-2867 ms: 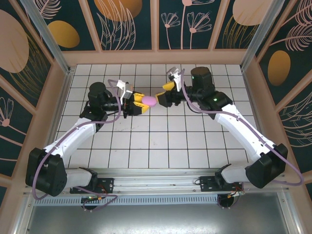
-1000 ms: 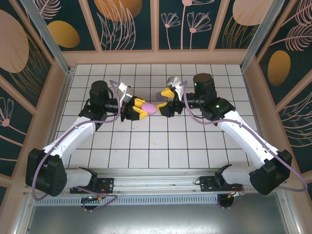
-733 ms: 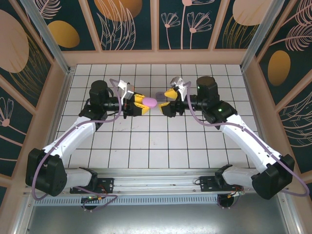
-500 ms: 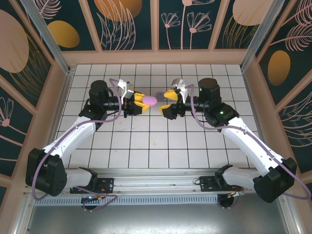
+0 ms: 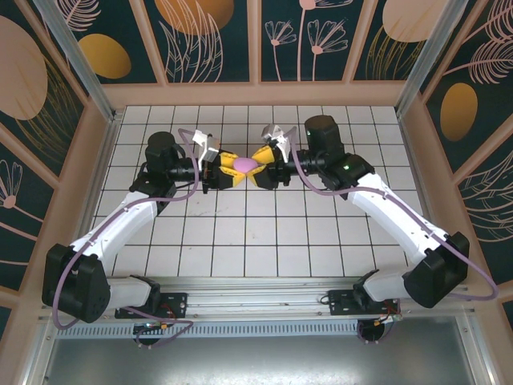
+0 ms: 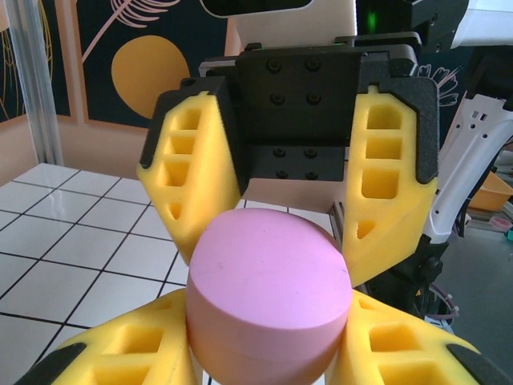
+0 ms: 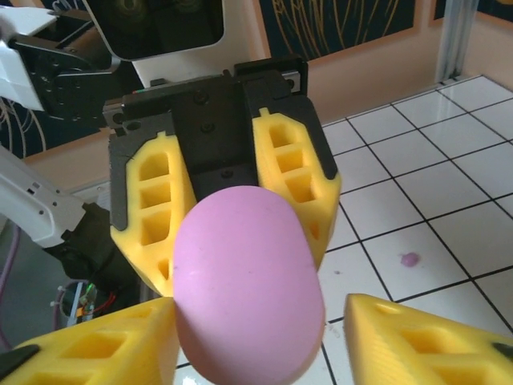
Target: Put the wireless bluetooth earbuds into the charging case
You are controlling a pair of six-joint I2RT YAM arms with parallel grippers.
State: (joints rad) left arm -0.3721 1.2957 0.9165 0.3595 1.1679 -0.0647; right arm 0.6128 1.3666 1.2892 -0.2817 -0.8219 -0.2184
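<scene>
Now right pincer (image 5: 259, 166) closer, astride case (image 5: 243, 164).

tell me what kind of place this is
Likely a robot work cell: left arm and right arm bolted by a metal rail, a white grid table, plant-patterned panels walling it.

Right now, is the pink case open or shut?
Shut. The pink case has its lid flat on its base, only a thin seam between.

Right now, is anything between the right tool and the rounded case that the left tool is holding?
Nothing visible. The case, clamped by the left tool, sits between the open fingers of the right tool, with only bare air beside one finger.
</scene>
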